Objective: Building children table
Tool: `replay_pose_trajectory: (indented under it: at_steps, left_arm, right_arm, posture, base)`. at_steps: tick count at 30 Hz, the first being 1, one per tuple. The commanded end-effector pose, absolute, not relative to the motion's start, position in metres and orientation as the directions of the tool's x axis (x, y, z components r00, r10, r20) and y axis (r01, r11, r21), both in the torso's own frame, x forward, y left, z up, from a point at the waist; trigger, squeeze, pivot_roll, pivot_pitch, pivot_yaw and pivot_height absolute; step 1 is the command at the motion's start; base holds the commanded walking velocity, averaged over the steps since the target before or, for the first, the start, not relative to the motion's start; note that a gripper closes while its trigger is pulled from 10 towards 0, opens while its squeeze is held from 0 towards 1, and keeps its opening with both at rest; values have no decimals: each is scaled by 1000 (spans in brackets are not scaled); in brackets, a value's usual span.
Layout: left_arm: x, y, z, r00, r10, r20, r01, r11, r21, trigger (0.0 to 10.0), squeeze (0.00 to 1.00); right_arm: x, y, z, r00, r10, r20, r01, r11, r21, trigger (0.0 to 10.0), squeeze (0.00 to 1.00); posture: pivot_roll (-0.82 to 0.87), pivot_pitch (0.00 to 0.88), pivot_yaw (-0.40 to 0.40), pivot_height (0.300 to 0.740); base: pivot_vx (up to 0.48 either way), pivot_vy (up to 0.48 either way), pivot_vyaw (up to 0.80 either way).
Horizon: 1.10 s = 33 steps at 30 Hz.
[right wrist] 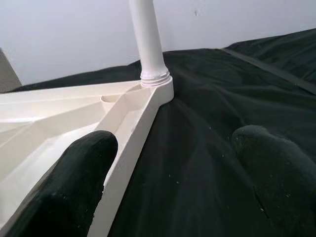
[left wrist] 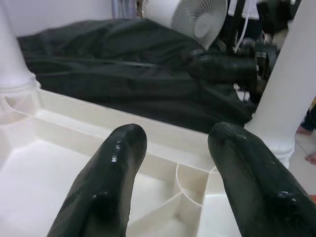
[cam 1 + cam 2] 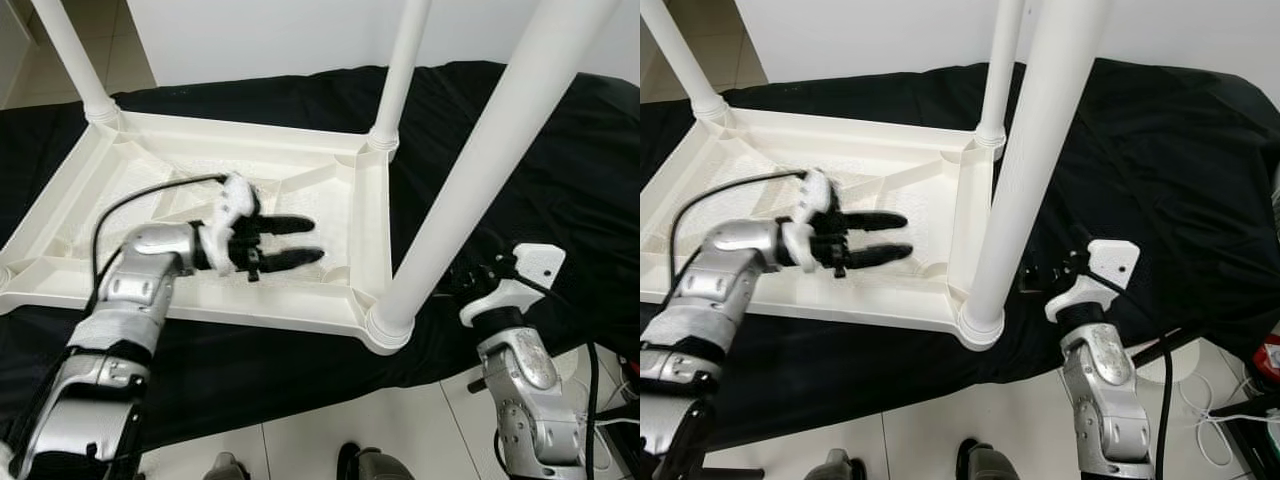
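White table top [image 3: 300, 170] lies upside down on black cloth [image 3: 560, 170], 3 legs [image 3: 490, 160] standing in its corners. Left gripper [image 3: 310, 240] hovers over the underside, fingers parted, empty. Right gripper [image 1: 182, 168] beside the near corner, fingers apart over cloth. Left wrist view adds a white fan [image 2: 202, 19] beyond. Pale tile floor [image 3: 330, 430].
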<state>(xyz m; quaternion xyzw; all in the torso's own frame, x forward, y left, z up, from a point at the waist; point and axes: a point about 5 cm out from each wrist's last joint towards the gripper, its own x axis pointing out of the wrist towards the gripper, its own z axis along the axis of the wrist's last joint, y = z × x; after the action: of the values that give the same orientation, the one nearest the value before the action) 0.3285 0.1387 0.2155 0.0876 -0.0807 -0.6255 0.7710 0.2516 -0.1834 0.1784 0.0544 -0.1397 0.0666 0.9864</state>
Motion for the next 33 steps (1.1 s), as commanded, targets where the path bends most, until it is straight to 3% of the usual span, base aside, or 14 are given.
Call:
replay_pose_trajectory:
  at_steps: [1, 2, 3, 4, 5, 14, 17, 18, 22, 25, 33]
  left_arm:
    - [339, 148, 215, 482, -872, 84, 852, 489, 184, 10000, 0]
    - [335, 153, 217, 497, -863, 90, 844, 505, 180, 10000, 0]
    - [330, 159, 217, 513, -853, 91, 836, 521, 169, 10000, 0]
    - [330, 159, 217, 513, -853, 91, 836, 521, 169, 10000, 0]
    - [326, 164, 216, 522, -848, 87, 833, 529, 164, 10000, 0]
    - [297, 173, 211, 534, -844, 59, 830, 536, 152, 10000, 0]
    - [290, 175, 210, 569, -820, 65, 811, 573, 122, 10000, 0]
    - [287, 174, 208, 603, -795, 67, 789, 606, 100, 10000, 0]
    - [284, 172, 207, 624, -779, 66, 774, 628, 81, 10000, 0]
    - [279, 167, 204, 631, -773, 57, 771, 634, 61, 10000, 0]
    - [269, 158, 201, 607, -794, 22, 793, 607, 45, 10000, 0]
  right_arm:
    - [250, -187, 176, 951, 119, 285, -149, 985, 84, 10000, 1000]
    - [249, -189, 175, 951, 144, 274, -167, 984, 65, 10000, 1000]
    - [247, -193, 174, 950, 176, 260, -194, 980, 49, 10000, 780]
    - [247, -193, 174, 950, 176, 260, -194, 980, 49, 10000, 780]
    - [246, -195, 173, 947, 210, 245, -227, 973, 44, 10000, 0]
    - [232, -206, 163, 912, 386, 141, -389, 921, -8, 10000, 0]
    - [225, -206, 162, 861, 501, 89, -500, 865, -37, 10000, 0]
    - [219, -205, 162, 807, 588, 45, -586, 808, -54, 10000, 0]
    - [214, -205, 164, 762, 648, 20, -646, 761, -61, 10000, 0]
    - [207, -199, 168, 653, 757, -31, -756, 650, -69, 10000, 0]
    - [215, -186, 170, 573, 819, -26, -818, 569, -84, 10000, 0]
  posture:
    - [41, 144, -8, 740]
    - [41, 144, -8, 740]
    - [46, 146, -13, 740]
    - [46, 146, -13, 740]
    - [48, 146, -14, 740]
    - [57, 148, -18, 740]
    - [67, 141, -17, 740]
    - [66, 134, -17, 740]
    - [67, 132, -18, 740]
    - [76, 116, -23, 740]
    - [79, 108, -23, 740]
  base:
    - [0, 0, 0]
    - [0, 0, 0]
    - [0, 0, 0]
    - [0, 0, 0]
    - [0, 0, 0]
    - [0, 0, 0]
    - [0, 0, 0]
    - [0, 0, 0]
    - [0, 0, 0]
    - [0, 0, 0]
    - [0, 0, 0]
